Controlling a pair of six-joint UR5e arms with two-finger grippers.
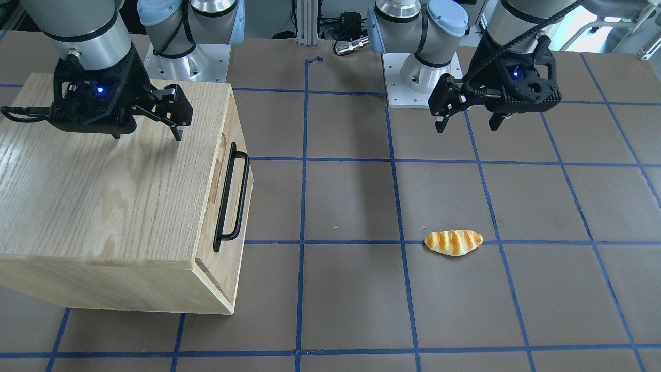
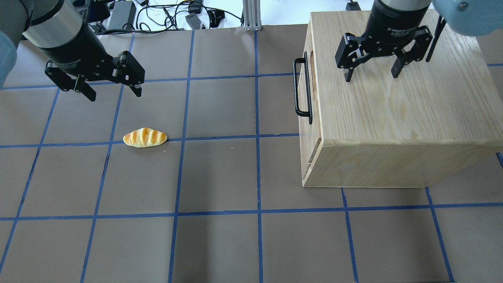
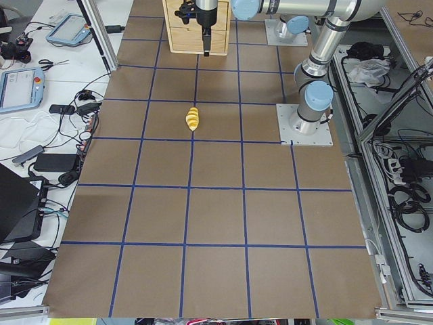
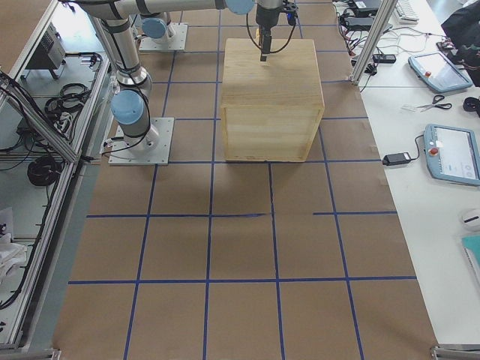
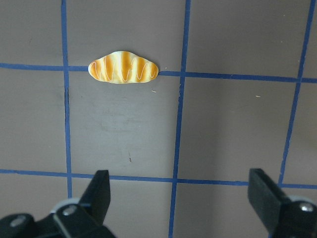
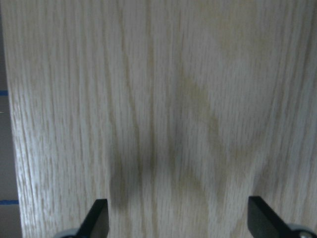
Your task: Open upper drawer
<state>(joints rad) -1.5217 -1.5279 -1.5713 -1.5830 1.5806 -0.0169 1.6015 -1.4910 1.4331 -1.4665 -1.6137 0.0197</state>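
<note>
**Desk:** Seen from over your shoulders, what is at far left?

**Robot:** My left gripper (image 2: 114, 93), hanging above the brown paper-covered table with its blue tape grid (image 2: 220, 177). Its fingers are spread wide and hold nothing. My wrist camera there looks down on bare paper between the two fingertips.

**Desk:** And next along?

**Robot:** A small golden bread roll with darker stripes (image 2: 145, 137). It lies on a tape line, near that gripper but apart from it.

**Desk:** Where is the drawer?

**Robot:** Past mid-table, on the right. The light oak upper drawer (image 1: 213, 219) sits in the side of the broad, grained pale-wood cabinet (image 2: 393, 110) that faces the table's middle. Its front appears level with the cabinet's face. On that front, the long black metal bar handle (image 1: 242, 196) stands out toward the middle of the table, with an oblong cutout (image 1: 222, 150) just behind it.

**Desk:** And your other arm?

**Robot:** My right gripper (image 2: 371, 76) hovers over the cabinet's top, back from the edge above the handle. It is also spread wide and grips nothing, and its camera shows only wood grain between the fingertips.
</note>
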